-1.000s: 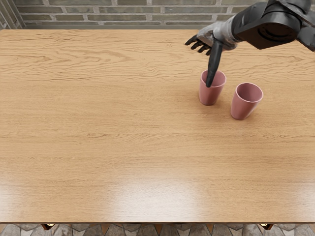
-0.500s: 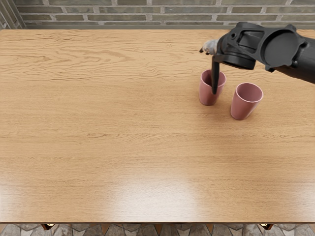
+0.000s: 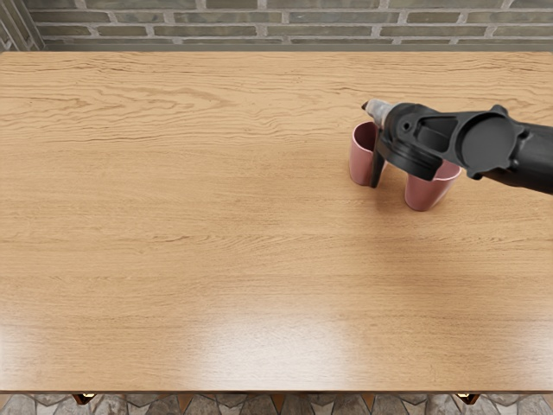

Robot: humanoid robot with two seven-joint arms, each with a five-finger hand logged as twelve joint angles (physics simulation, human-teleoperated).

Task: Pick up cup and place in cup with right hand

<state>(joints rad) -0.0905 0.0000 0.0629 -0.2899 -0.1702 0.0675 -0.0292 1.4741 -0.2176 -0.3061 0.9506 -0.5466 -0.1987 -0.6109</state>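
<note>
The wooden worktop (image 3: 190, 216) took up nearly the whole view, and there was the brick wall (image 3: 259, 30) running along behind its far edge! In from the right side came the right arm (image 3: 488, 143), dark and bulky, reaching low over the two pink cups. Both stood upright on the worktop, side by side with a gap between them: the left cup (image 3: 360, 164) a touch farther back, the right cup (image 3: 423, 194) a little nearer, its top partly covered by the wrist. And the right hand (image 3: 378, 112), right there at the left cup, mostly tucked behind that wrist! Its thumb (image 3: 376, 169) pointed down in front of the cup's side, one dark fingertip (image 3: 365, 105) poking out beyond the rim. Were the fingers spread or gripping? Too much was hidden to tell.
</note>
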